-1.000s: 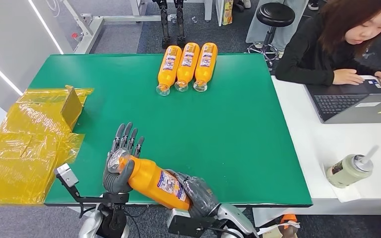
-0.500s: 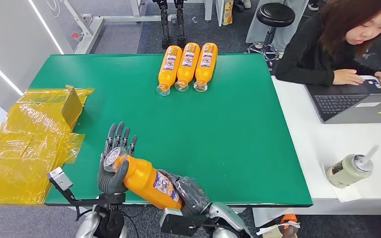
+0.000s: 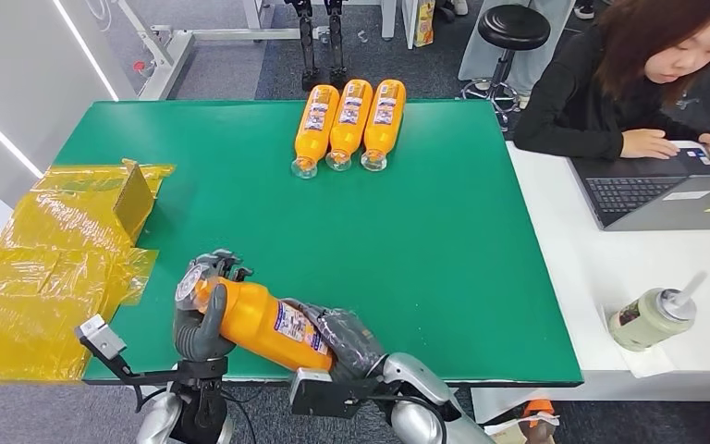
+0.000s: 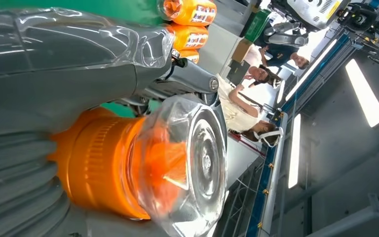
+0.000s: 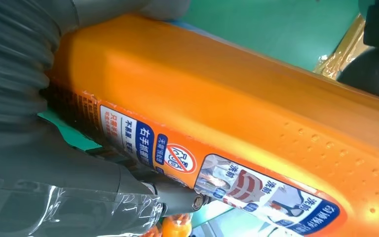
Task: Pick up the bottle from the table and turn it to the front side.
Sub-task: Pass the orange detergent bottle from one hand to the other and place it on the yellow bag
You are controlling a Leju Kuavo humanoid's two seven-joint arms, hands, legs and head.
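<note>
Two hands were seen on one bottle [image 3: 259,319] at the table's [image 3: 444,268] near edge, by the left corner. The cap end was wrapped by the curled fingers of the left hand [image 3: 199,310]; the base was clasped by the right hand [image 3: 347,342]. The bottle was held tilted, cap end higher, above the cloth, label partly upward. It was judged stiff, full and fairly heavy, its plastic slick, so both ends were best gripped. Open green room was left ahead; three spares [image 3: 349,125] were lined at the far edge, yellow film [image 3: 46,268] on the table's left side.
</note>
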